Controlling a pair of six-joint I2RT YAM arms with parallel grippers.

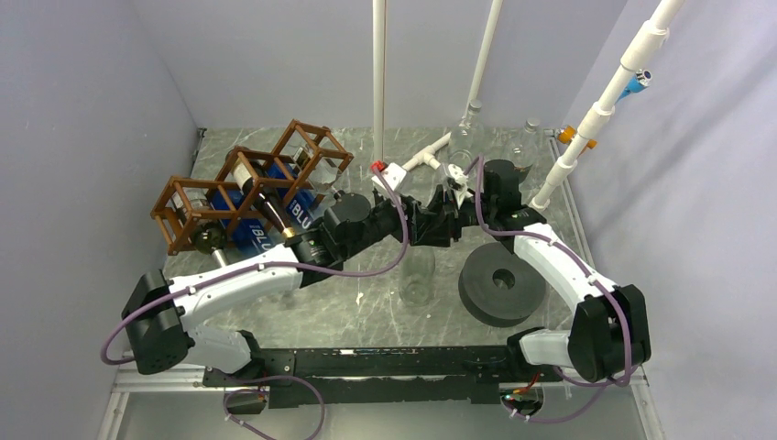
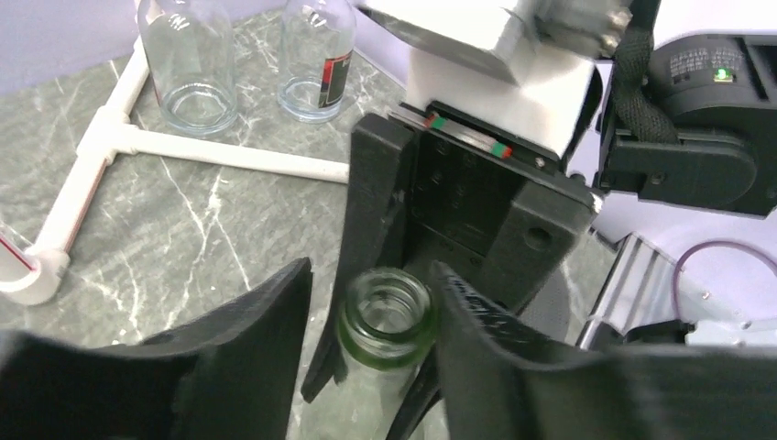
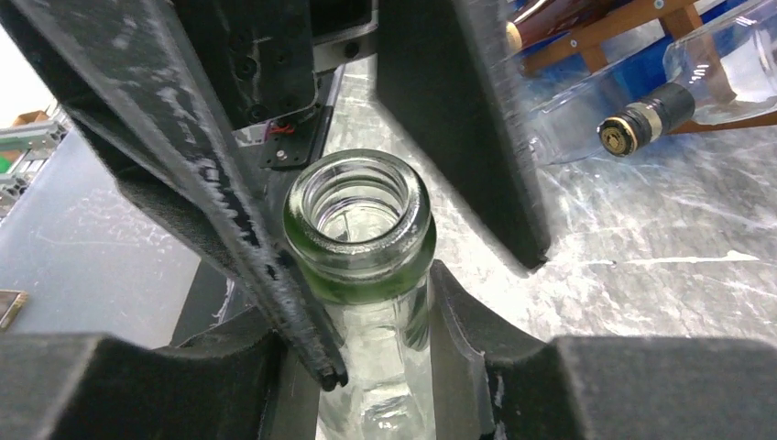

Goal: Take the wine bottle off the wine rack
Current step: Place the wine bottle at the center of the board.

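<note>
The wine bottle (image 3: 359, 220), clear glass with a green tint at its open mouth, stands upright out of the wine rack (image 1: 240, 154), over the middle of the marble-patterned tabletop (image 1: 366, 307). Both arms meet at its neck. The right hand (image 3: 366, 312) is clenched on the neck just under the lip, one finger pressed against each side. The left hand (image 2: 371, 293) comes in from the opposite side with its fingers straddling the same neck, but it is loosened. One finger lies against the glass and the other stands apart from it with a visible gap, so it is not gripping. From above, the bottle's see-through body hangs below the two hands, and I cannot tell whether its base rests on the tabletop. The rack sits toward the far left corner of the tabletop, set at a slant. Bottles with blue labels (image 1: 246, 231) lie in its cells, and one black neck with a gold band (image 3: 637, 124) pokes out toward the middle. A thick dark round disc (image 1: 481, 293) with a hole in its centre lies near the right front of the tabletop. A white pipe frame (image 2: 229, 156) lies toward the far edge, and two empty glass bottles (image 2: 188, 69) stand just beyond it.
</note>
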